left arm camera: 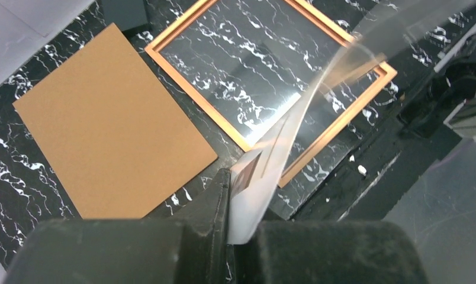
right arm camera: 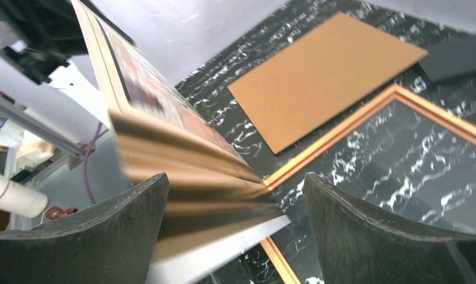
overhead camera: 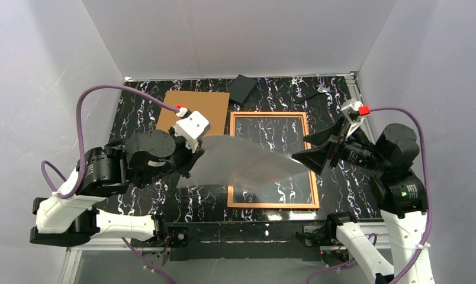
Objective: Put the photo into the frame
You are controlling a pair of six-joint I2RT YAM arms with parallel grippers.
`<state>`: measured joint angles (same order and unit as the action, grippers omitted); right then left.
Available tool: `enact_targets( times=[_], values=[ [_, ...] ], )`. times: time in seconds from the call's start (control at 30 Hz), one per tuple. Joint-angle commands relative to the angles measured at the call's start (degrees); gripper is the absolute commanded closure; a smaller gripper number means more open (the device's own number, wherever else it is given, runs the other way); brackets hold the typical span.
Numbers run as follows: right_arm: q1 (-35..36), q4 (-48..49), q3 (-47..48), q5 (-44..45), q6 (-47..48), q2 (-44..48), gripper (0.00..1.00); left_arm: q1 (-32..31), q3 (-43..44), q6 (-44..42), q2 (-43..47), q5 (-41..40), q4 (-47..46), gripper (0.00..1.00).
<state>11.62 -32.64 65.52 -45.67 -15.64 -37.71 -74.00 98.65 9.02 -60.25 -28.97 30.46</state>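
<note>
The photo [overhead camera: 241, 161], grey-white back up and blurred, hangs in the air over the left part of the frame [overhead camera: 273, 205], an orange-red border lying flat on the black marbled table. My left gripper [overhead camera: 191, 155] is shut on the photo's left edge; in the left wrist view the print [left arm camera: 265, 183] is pinched between the jaws. My right gripper [overhead camera: 309, 152] is open at the photo's right end; in the right wrist view the blurred print [right arm camera: 188, 177] lies between the spread fingers [right arm camera: 354, 225] and touches neither. The frame also shows in the left wrist view [left arm camera: 342, 118] and the right wrist view [right arm camera: 342, 127].
A brown cardboard board [overhead camera: 194, 109] lies flat to the left of the frame. A dark flat object [overhead camera: 243, 87] sits behind the frame at the back wall. A small black item [overhead camera: 306, 94] lies at the back right. White walls close in three sides.
</note>
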Motion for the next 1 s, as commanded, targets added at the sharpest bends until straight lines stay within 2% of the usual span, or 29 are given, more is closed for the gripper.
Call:
enact_targets(
  times=[0.0, 0.2, 0.33, 0.57, 0.8, 0.97],
  values=[
    [-0.2, 3.1, 8.7, -9.0, 0.4, -3.4, 0.07, -0.2, 1.7, 1.2, -0.5, 2.0, 4.4, 1.0],
    [-0.2, 5.5, 10.1, -10.6, -3.4, -3.1, 0.07, -0.2, -1.6, 3.4, 1.6, 2.2, 4.0, 1.0],
    [-0.3, 6.8, 7.7, -9.8, -5.3, -1.3, 0.08, -0.2, -2.5, 5.5, 2.0, 2.3, 4.9, 1.0],
    [-1.1, 6.3, 0.3, -6.9, -3.3, -0.2, 0.07, -0.2, -4.8, 7.8, 1.9, 4.1, 3.3, 1.0],
    [-3.5, 17.9, -12.1, -10.6, -3.1, -2.1, 0.05, -0.2, -6.1, 8.6, 3.0, 7.8, 0.0, 1.0],
    [-4.1, 27.3, -15.5, -14.3, -1.2, -7.5, 0.04, -0.2, -7.6, 9.4, 4.7, 12.8, -1.3, 1.0]
  ],
)
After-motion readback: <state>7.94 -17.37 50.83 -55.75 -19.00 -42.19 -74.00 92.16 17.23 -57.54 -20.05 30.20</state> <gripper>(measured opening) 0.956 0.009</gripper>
